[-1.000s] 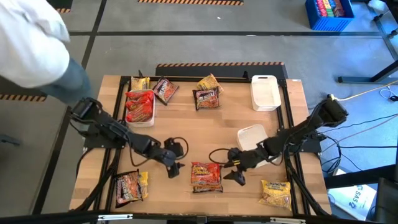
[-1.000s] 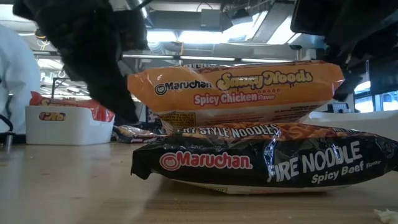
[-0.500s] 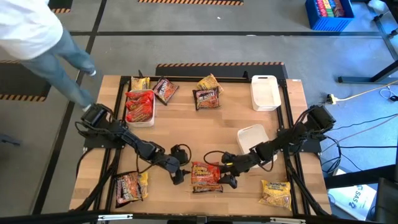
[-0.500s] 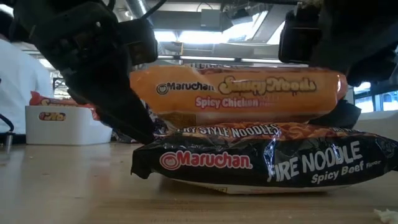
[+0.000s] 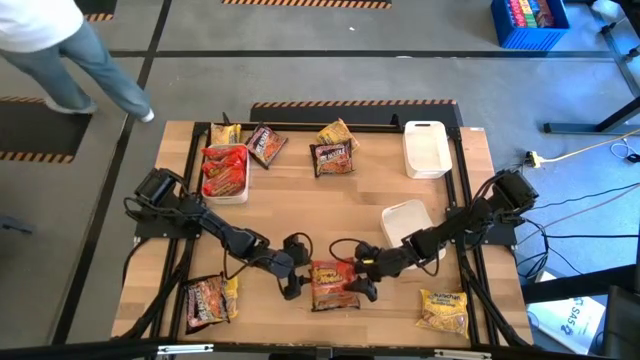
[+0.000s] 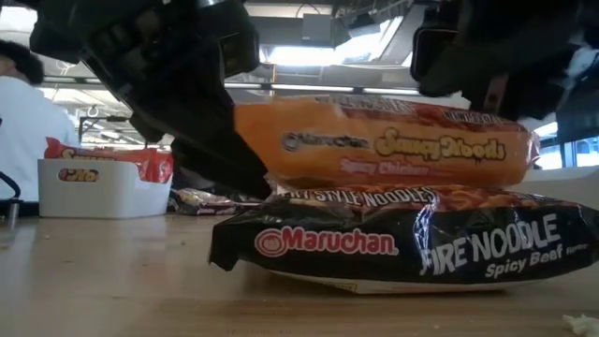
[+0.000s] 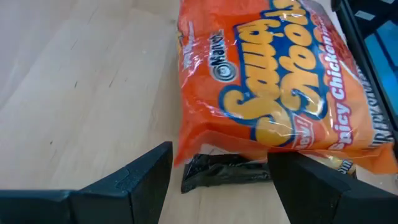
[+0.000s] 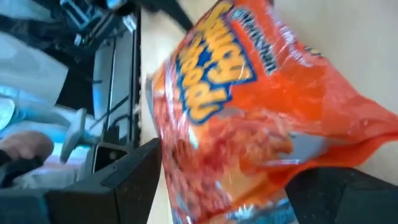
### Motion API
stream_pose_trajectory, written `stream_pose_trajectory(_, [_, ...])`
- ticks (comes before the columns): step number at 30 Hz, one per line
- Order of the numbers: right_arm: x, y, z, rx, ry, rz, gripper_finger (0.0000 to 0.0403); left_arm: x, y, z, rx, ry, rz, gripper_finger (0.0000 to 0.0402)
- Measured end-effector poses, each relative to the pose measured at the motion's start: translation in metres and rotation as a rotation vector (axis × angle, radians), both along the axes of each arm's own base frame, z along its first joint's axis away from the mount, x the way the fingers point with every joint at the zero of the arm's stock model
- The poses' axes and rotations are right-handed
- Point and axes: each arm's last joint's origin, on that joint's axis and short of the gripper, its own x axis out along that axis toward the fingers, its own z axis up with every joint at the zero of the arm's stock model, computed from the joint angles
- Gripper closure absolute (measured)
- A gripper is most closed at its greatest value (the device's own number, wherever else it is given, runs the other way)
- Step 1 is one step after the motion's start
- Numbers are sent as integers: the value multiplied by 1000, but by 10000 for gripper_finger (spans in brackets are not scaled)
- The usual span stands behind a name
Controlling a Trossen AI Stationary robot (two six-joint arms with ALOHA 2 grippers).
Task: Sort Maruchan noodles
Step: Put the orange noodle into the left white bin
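Two Maruchan noodles packets lie stacked near the table's front middle: an orange Spicy Chicken packet (image 6: 384,145) rests flat on a black Fire Noodle packet (image 6: 402,248). My left gripper (image 5: 292,282) is open at the stack's left end, and the orange packet's end (image 7: 249,93) lies between its fingers. My right gripper (image 5: 364,284) is open at the stack's right end, with the orange packet (image 8: 249,106) between its fingers. Other noodle packets lie around the table. My left gripper comes slanting down from the table's left, its open fingers on either side of the orange packet's left end (image 7: 193,143). In the low view one finger (image 6: 225,159) lies against that end. The packet rests on the black packet. My right gripper comes slanting down from the table's right, open around the orange packet's right end (image 8: 298,155); I cannot tell whether it touches.
A white tray (image 5: 244,172) holding red packets stands at the far left, with loose packets (image 5: 266,145) (image 5: 333,155) beside it. Two white trays (image 5: 426,148) (image 5: 405,220) stand on the right. Packets lie near left (image 5: 210,298) and near right (image 5: 443,310). A person (image 5: 60,50) walks beyond the far left.
Both grippers have closed in on the stack from its two ends, tipping further down, with their fingers as far apart as before. The orange top packet has slid a little toward the table's right, and the black one has shifted slightly with it.
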Motion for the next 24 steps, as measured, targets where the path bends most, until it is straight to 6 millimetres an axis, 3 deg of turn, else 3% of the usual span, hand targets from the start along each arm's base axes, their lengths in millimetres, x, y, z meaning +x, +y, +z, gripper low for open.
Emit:
stream_pose_trajectory(8, [2, 1, 4, -20, -60, 16, 116, 0, 1, 0, 4, 0, 11, 144])
stream_pose_trajectory(15, [2, 4, -8, 46, 16, 56, 116, 1, 3, 0, 6, -1, 24, 144])
stream_pose_trajectory(24, [5, 6, 0, 5, -90, 37, 116, 1, 3, 0, 2, 4, 25, 144])
